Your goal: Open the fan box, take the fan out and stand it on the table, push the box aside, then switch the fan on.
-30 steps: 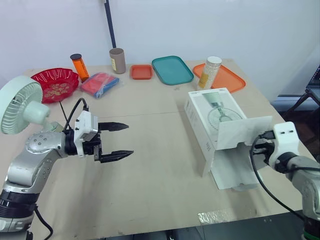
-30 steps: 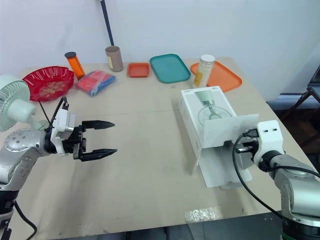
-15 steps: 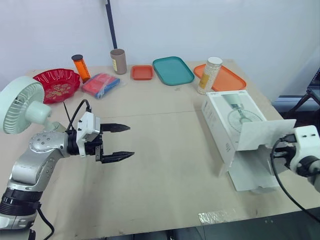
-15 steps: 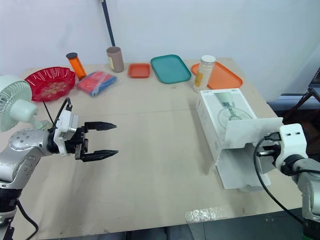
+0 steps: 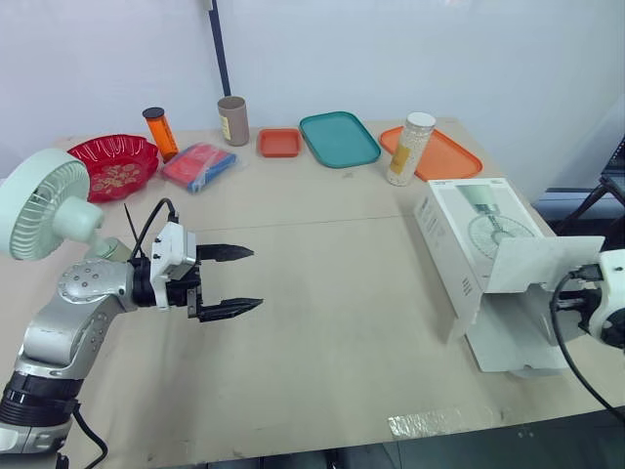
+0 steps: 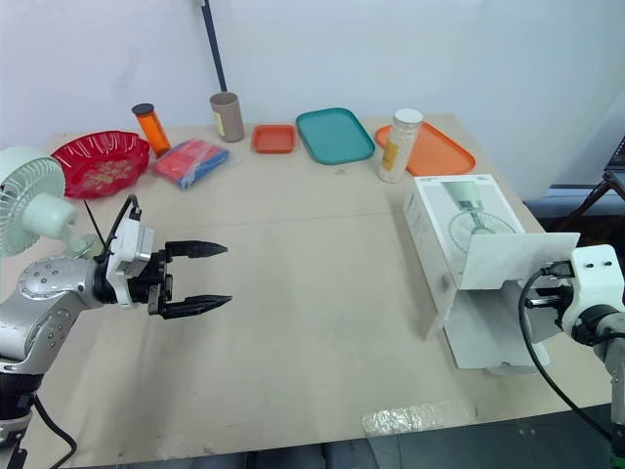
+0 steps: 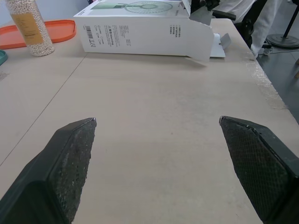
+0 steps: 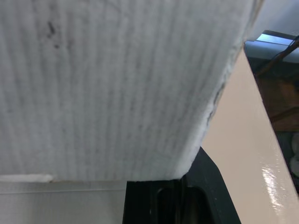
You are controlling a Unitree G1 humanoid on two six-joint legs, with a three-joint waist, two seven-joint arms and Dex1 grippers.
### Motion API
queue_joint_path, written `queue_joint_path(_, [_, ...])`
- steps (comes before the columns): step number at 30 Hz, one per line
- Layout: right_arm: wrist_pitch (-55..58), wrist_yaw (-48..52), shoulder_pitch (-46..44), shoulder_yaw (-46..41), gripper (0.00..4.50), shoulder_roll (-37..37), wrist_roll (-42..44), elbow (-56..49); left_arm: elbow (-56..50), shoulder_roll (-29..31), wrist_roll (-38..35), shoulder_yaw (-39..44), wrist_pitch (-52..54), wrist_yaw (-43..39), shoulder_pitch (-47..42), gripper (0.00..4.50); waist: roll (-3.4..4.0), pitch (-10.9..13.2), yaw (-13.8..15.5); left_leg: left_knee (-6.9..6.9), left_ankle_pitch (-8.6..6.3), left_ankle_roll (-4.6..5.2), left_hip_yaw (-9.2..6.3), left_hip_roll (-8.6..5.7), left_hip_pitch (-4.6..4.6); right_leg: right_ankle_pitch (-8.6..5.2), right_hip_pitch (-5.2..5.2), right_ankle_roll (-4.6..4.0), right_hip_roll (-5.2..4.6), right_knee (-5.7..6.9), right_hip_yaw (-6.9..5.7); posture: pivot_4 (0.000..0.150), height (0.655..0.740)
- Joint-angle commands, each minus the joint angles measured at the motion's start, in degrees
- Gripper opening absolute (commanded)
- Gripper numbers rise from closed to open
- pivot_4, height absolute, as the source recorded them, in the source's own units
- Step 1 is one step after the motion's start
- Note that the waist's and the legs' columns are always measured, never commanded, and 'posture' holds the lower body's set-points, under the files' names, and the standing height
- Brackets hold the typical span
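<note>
white fan box (image 5: 469,220) lies well apart from fan (image 5: 41,203).

The pale wooden counter (image 5: 342,322) looks smooth and matt, with a soft sheen near its edge and a patch of clear glossy tape (image 5: 430,422) at the front. The white cardboard fan box (image 5: 469,230) is printed and smooth outside; its open flap (image 8: 117,84) shows ribbed, fibrous raw board. The left end effector (image 5: 256,278) has black fingers (image 7: 70,158) with matt, finely knurled pads. The pale green fan (image 5: 39,210) is smooth plastic.
</note>
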Motion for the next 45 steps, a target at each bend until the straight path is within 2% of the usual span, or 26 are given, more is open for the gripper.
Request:
queue_joint_path(1, [-1.6,0.7,-0.4,1.0,0.01,-1.7,-1.2,2.4,-1.8,0.7,-0.3,1.4,-0.8,-0.1,0.2,4.50,0.00,0.0,0.0,0.00,0.00,0.00,0.00,0.00,0.00,0.00,0.00,0.00,0.01,0.00,0.01,0.150,0.7400])
queue_joint_path(6, [-2.8,1.4,-0.3,2.2,0.01,-2.0,-1.6,3.0,-1.9,1.1,-0.1,1.7,-0.9,-0.3,0.7,4.50,0.00,0.0,0.0,0.00,-0.01,0.02,0.04,0.01,0.02,0.00,0.15,0.01,0.01,-0.01,0.04,0.150,0.7400])
queue_joint_path(11, [-2.9,1.1,-0.3,2.0,0.01,-1.9,-1.9,2.9,-1.7,0.8,0.1,1.5,-1.2,0.0,0.4,4.50,0.00,0.0,0.0,-0.02,-0.09,0.15,0.04,0.01,0.55,-0.07,0.52,0.08,0.02,-0.08,0.06,0.150,0.7400])
queue_joint_path(12, [-2.9,0.9,-0.3,1.9,0.43,-1.9,-1.9,2.8,-1.7,0.7,0.1,1.5,-1.3,0.0,0.5,4.50,0.00,0.0,0.0,-0.02,-0.09,0.16,0.04,0.01,0.56,-0.07,0.52,0.08,0.03,-0.08,0.07,0.150,0.7400])
queue_joint_path(14, [-2.9,0.8,-0.3,1.5,0.68,-2.0,-1.9,2.5,-1.8,0.7,0.0,1.5,-1.3,0.0,0.6,4.50,0.00,0.0,0.0,-0.02,-0.11,0.18,0.05,0.01,0.56,-0.07,0.52,0.08,0.04,-0.08,0.09,0.150,0.7400])
queue_joint_path(16, [-3.3,1.0,-0.2,1.5,1.63,-2.3,-2.1,2.0,-1.8,0.6,0.0,1.4,-1.3,0.2,0.5,4.50,0.01,0.0,0.0,-0.03,-0.11,0.20,0.08,0.01,0.56,-0.07,0.51,0.08,0.03,-0.08,0.12,0.150,0.7400])
queue_joint_path(17, [-3.5,1.2,-0.1,1.4,1.94,-2.3,-2.1,1.5,-1.8,0.6,0.0,1.4,-1.3,0.2,0.6,4.50,0.00,0.0,0.0,-0.03,-0.12,0.22,0.10,0.01,0.57,-0.07,0.51,0.08,0.04,-0.08,0.13,0.150,0.7400])
queue_joint_path(18, [-3.6,1.3,-0.1,1.4,2.59,-2.4,-2.1,1.0,-1.8,0.6,-0.1,1.4,-1.3,0.2,0.6,4.50,0.01,0.0,0.0,-0.03,-0.13,0.23,0.09,0.01,0.57,-0.08,0.51,0.08,0.04,-0.08,0.13,0.150,0.7400])
queue_joint_path(19, [-3.6,1.5,-0.2,1.5,2.96,-2.5,-2.0,0.5,-1.8,0.7,-0.1,1.4,-1.3,0.1,0.5,4.50,0.01,0.0,0.0,-0.03,-0.13,0.23,0.10,0.01,0.57,-0.08,0.51,0.09,0.04,-0.08,0.13,0.150,0.7400])
queue_joint_path(22, [-4.0,2.2,0.0,1.6,4.47,-3.0,-2.1,-0.9,-1.8,0.5,-0.1,1.2,-1.1,0.2,0.4,4.50,0.02,0.0,0.0,-0.03,-0.13,0.24,0.10,0.01,0.57,-0.08,0.51,0.09,0.04,-0.08,0.14,0.150,0.7400])
queue_joint_path(30, [-2.5,4.7,5.4,-0.5,4.47,-5.2,-2.7,-8.9,-1.8,-0.1,-0.2,0.9,-1.1,0.3,0.5,4.50,0.09,0.0,0.0,-0.04,-0.16,0.28,0.11,0.00,0.56,-0.13,0.49,0.12,0.03,-0.08,0.17,0.150,0.7400])
queue_joint_path(34, [2.8,5.3,11.6,-7.0,4.47,-4.1,-1.9,-18.3,-1.3,-1.1,-0.2,0.0,-1.1,0.3,0.0,4.50,0.17,0.0,0.2,-0.03,-0.16,0.29,0.13,-0.01,0.56,-0.13,0.49,0.13,0.03,-0.08,0.19,0.150,0.7400])
queue_joint_path(45, [12.8,5.8,19.3,-20.0,4.47,-2.6,-2.2,-32.9,-0.2,-2.6,0.3,-1.2,-0.9,-0.3,-0.8,4.50,0.29,0.0,0.7,-0.03,-0.20,0.36,0.15,-0.08,0.51,-0.25,0.52,0.24,0.02,-0.07,0.31,0.150,0.7400])
